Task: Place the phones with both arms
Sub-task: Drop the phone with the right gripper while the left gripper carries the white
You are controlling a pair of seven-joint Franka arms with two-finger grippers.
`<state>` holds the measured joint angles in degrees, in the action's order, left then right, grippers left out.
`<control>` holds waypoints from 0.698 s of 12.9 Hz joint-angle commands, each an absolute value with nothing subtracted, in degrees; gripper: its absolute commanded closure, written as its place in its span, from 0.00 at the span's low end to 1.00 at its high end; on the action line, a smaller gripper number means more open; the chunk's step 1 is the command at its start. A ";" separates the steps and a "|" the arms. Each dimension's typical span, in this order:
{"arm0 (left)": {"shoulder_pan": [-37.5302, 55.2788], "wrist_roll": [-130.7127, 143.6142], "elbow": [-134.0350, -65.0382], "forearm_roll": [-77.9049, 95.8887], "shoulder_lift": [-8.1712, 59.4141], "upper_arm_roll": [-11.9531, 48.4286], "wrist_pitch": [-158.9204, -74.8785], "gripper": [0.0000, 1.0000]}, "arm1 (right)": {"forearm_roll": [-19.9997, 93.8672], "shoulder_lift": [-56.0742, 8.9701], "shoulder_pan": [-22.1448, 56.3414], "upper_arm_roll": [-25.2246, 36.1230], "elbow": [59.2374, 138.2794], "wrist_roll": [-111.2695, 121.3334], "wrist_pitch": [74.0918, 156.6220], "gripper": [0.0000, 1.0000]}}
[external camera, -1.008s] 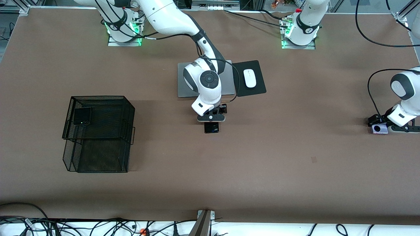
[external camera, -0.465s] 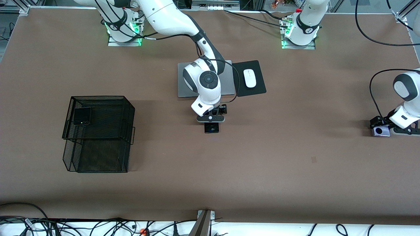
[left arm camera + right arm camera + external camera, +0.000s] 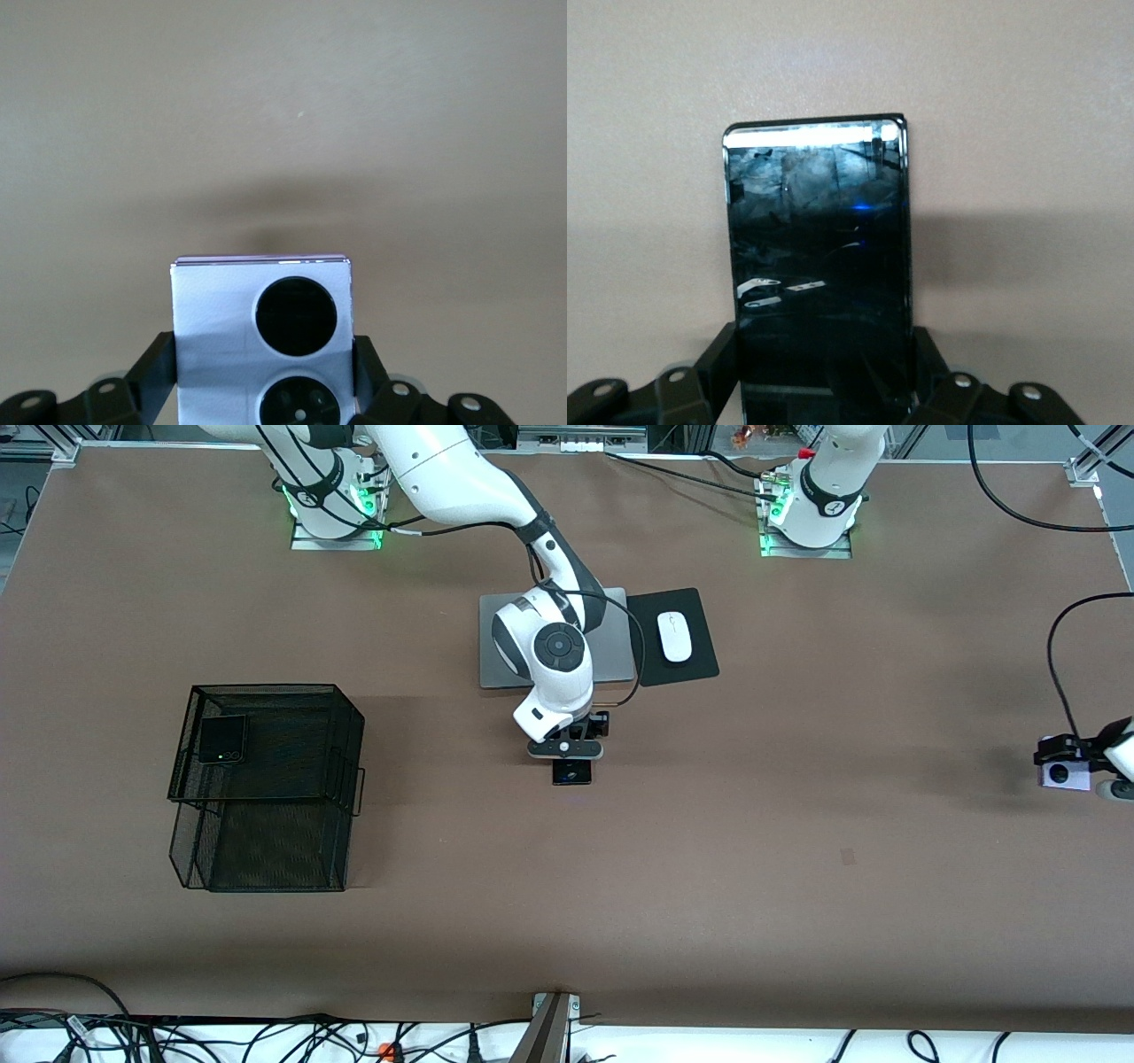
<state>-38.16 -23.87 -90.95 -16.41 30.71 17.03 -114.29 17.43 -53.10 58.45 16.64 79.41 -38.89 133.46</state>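
Note:
My right gripper (image 3: 568, 758) is shut on the long black slab phone (image 3: 571, 772) at the table's middle, just nearer the camera than the laptop. In the right wrist view the slab phone (image 3: 817, 266) sits between the gripper's (image 3: 824, 382) two fingers and casts a shadow on the table. My left gripper (image 3: 1066, 769) is shut on the lilac-white flip phone (image 3: 1060, 776) and holds it above the table at the left arm's end. The left wrist view shows that phone (image 3: 221, 328) with its two black circles between the gripper's (image 3: 263, 376) fingers. The black flip phone (image 3: 221, 740) lies on the top tier of the mesh basket.
A black two-tier wire mesh basket (image 3: 266, 688) stands toward the right arm's end. A grey laptop (image 3: 498, 651) lies under the right arm's wrist, with a white mouse (image 3: 674, 636) on a black pad (image 3: 700, 662) beside it. Cables run along the table's near edge.
My left gripper has carried the lilac-white phone up and outward toward the left arm's end of the table. My right gripper has closed in on the slab phone.

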 commanded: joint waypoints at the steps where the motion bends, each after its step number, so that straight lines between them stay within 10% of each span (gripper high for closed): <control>1: -32.98 -24.88 -83.61 -14.86 30.85 16.70 -103.23 0.74 | 18.54 -52.83 58.45 16.52 78.84 -38.15 133.60 1.00; 9: -21.03 -19.37 -74.54 -14.77 26.98 24.17 -88.69 0.76 | 18.46 -43.61 56.78 23.02 72.34 -36.48 111.21 1.00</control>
<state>-24.00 -22.09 -76.30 -15.65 27.38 24.29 -90.64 17.44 -47.61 57.88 22.29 73.00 -38.24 116.74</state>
